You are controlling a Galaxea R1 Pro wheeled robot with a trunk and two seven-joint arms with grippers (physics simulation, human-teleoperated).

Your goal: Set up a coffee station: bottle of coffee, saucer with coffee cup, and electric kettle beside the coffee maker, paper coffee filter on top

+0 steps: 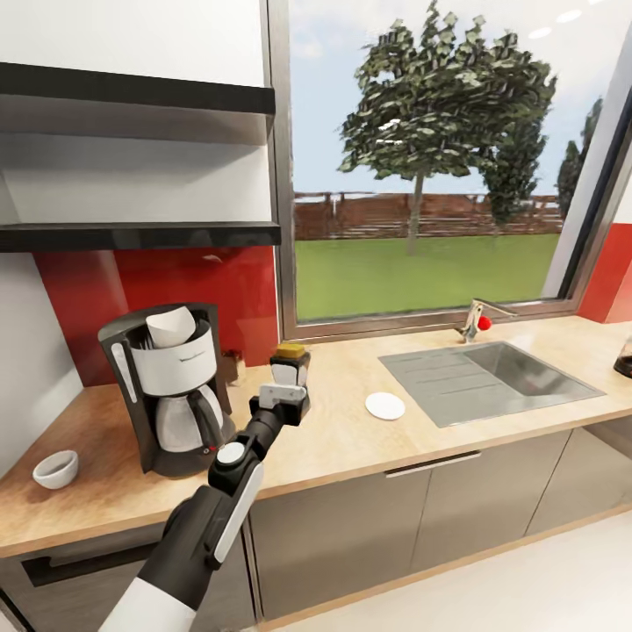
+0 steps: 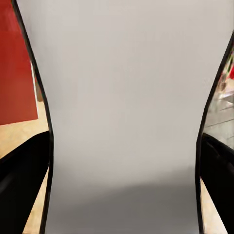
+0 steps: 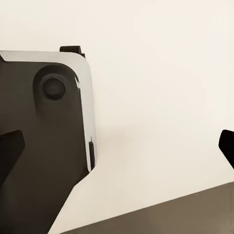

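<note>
Left gripper (image 1: 287, 392) is clamped on the coffee bottle (image 1: 290, 364), on the counter (image 1: 351, 448) just right of the coffee maker (image 1: 171, 386). Filter (image 1: 171, 325) sits on top of the maker. Right gripper's fingertips (image 3: 9, 146) stand apart, nothing between them.

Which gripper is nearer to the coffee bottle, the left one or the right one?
Left. The left gripper is at the coffee bottle, apparently around it, beside the coffee maker. The right gripper faces a pale surface away from the counter.
</note>
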